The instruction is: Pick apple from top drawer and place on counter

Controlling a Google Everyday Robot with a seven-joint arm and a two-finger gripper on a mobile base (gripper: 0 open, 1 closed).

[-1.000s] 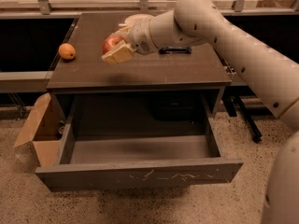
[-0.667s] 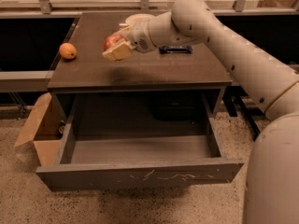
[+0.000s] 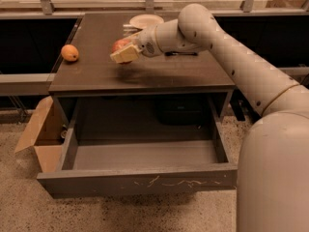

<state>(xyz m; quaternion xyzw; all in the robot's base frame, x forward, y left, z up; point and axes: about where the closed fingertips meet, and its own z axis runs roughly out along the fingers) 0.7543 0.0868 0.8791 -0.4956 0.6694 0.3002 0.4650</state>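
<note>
Apple (image 3: 120, 44) is up at the tabletop (image 3: 159, 76), between the robot's opening fingers, so it's not in the drawer (image 3: 137, 181). Going from the front: the drawer is pulled all the way out, its front panel has some pale scratches, and I can't see anything lying on its smooth grey floor. Just to the left of it there's an open cardboard box (image 3: 41, 134) sitting on the speckled floor (image 3: 24, 207). Behind the drawer, under the tabletop, there's some dark boxy thing (image 3: 176, 111) that I can't make out. Up top, the arm (image 3: 231, 47) comes in from the right, and the hand is over the left-middle of the tabletop with its fingers opening around the red apple. One pale finger (image 3: 120, 57) sits in front of the fruit. It looks like it's down at the surface, with a soft shadow below it. An orange fruit (image 3: 70, 52) sits near the left edge, well apart from the hand. Further back there's a thin dark object (image 3: 181, 53) lying flat behind the wrist, and a pale plate (image 3: 146, 20) near the far edge.
</note>
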